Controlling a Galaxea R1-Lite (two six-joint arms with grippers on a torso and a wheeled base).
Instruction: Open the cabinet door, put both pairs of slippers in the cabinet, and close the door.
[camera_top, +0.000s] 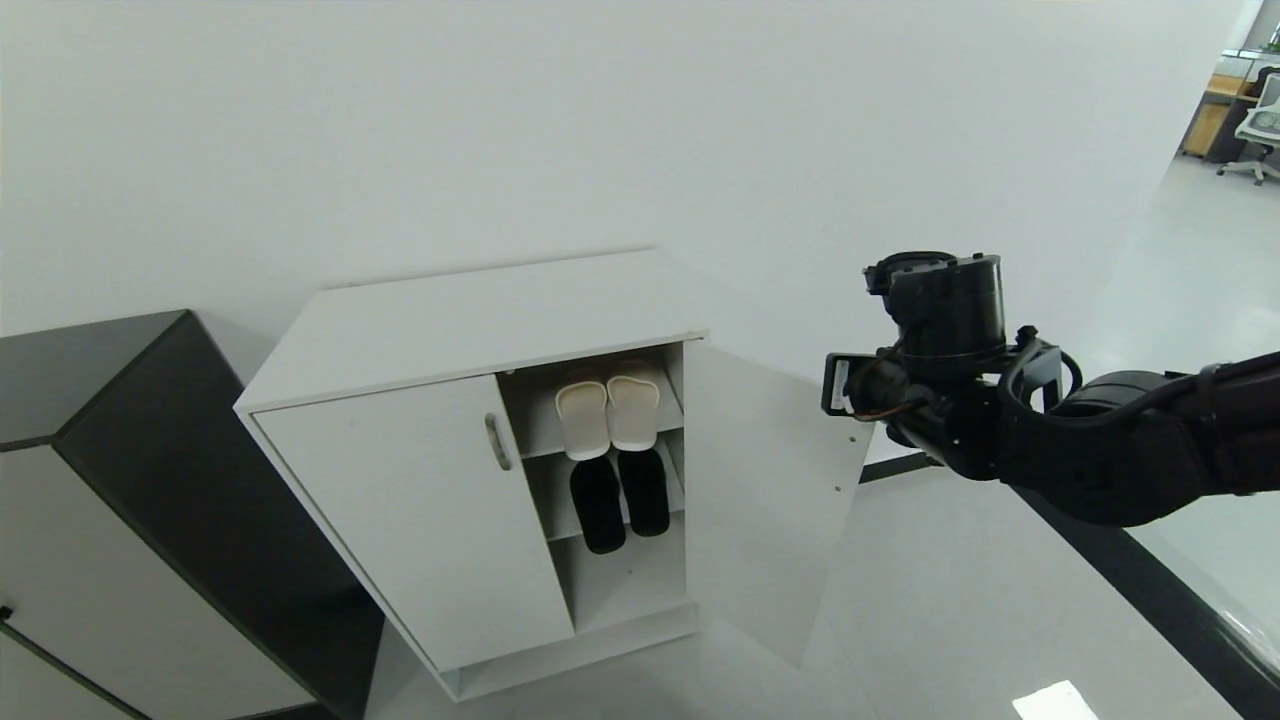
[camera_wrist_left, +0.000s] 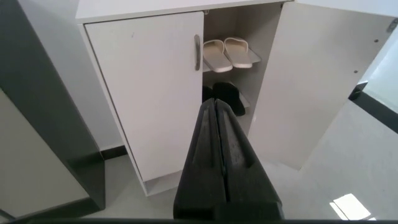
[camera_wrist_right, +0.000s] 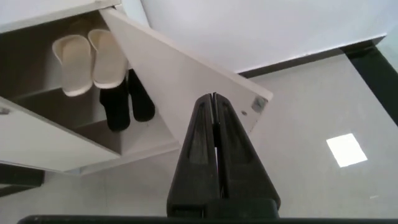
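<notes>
A: How is the right gripper (camera_wrist_right: 214, 97) set?

B: Its fingers are pressed flat together with nothing between them. It hangs near the upper free corner of the open right door (camera_top: 770, 500), apart from it as far as the right wrist view shows. The left gripper (camera_wrist_left: 214, 101) is also closed tight and empty, pointing at the front of the shoe cabinet (camera_top: 470, 320).

A: And the slippers?

B: Both pairs are inside, behind the open half. The white slippers (camera_top: 608, 410) lie side by side on the top shelf. The black slippers (camera_top: 620, 500) are on the shelf below, reaching its front edge. Whether they overhang it cannot be told.

A: So closing is the step left.

B: It seems so. The left door (camera_top: 420, 510) with its handle (camera_top: 497, 442) is already flush. The right arm should keep its fingers together as a blunt pusher. It should meet the outer face of the open door close to the free edge, far from the hinge, where little force is needed.

A: Any cautions?

B: It should follow the door's arc rather than push straight, or the fingers will slide off the edge. It should ease off near the frame and stop if the black pair blocks the door.
</notes>
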